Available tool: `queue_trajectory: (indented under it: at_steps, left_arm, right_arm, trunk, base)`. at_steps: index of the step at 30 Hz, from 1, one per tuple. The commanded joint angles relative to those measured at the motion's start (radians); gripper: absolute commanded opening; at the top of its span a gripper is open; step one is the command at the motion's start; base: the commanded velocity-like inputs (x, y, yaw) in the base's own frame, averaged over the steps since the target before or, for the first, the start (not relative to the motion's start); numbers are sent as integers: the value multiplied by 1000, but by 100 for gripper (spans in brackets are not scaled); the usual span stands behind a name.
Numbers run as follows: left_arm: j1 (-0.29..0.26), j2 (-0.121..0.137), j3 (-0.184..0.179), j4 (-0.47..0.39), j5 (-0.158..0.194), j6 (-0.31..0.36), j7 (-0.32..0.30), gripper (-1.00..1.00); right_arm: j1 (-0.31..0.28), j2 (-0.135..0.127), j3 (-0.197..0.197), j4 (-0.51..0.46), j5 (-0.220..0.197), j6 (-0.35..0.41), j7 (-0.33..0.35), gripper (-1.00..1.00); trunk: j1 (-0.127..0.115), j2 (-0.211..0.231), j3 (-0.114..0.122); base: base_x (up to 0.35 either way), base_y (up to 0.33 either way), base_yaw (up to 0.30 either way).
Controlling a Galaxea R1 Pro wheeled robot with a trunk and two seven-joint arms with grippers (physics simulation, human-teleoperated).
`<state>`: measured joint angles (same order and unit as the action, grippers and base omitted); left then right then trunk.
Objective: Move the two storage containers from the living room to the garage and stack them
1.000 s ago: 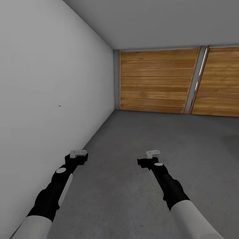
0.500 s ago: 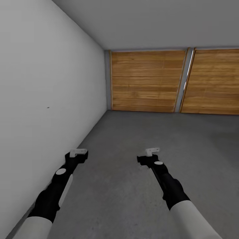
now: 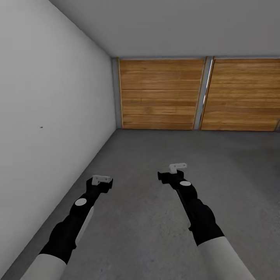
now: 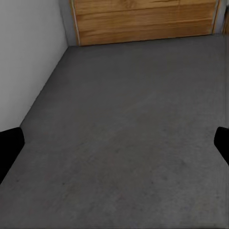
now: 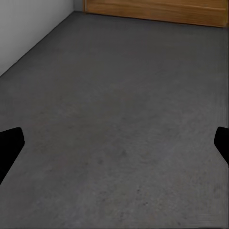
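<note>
Your left gripper [image 3: 102,179] and right gripper [image 3: 178,166] both have jaws spread wide, nothing held or touched — each hangs over the floor [image 3: 155,186], bare mottled grey concrete. Garage: white wall [image 3: 46,116] on your left, wooden panel doors [image 3: 159,93] ahead. Storage containers unseen here.

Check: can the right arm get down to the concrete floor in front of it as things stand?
Probably yes. The right gripper is open with nothing in it, and the floor under and ahead of it shows no obstacle.

My left gripper [image 4: 114,143] is spread wide over the floor [image 4: 129,124], wooden doors [image 4: 143,19] beyond it, white wall [image 4: 28,47] alongside.
</note>
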<state>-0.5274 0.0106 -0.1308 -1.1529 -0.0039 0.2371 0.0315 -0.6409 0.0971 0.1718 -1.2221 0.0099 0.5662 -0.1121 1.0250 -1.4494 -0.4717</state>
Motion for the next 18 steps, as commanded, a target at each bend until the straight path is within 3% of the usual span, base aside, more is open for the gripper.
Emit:
queue_trajectory:
  at_steps: [1, 7, 18]
  left_arm:
    - [-1, 1, -4, 0, 0, 5, 3, 100]
    - [-1, 1, -9, 44, -3, 6, 4, 100]
    - [-2, 0, -7, 60, 0, 5, 5, 100]
  right_arm:
    - [-1, 0, 2, -6, 1, 11, -15, 100]
    - [1, 6, 6, -12, -10, 29, -104, 100]
    - [24, 0, 4, -17, -3, 33, -128, 100]
  trunk:
    - [0, -1, -1]
    - [0, -1, -1]
    - [0, -1, -4]
  base:
    - [0, 0, -24]
    - [0, 0, -85]
    - [8, 0, -230]
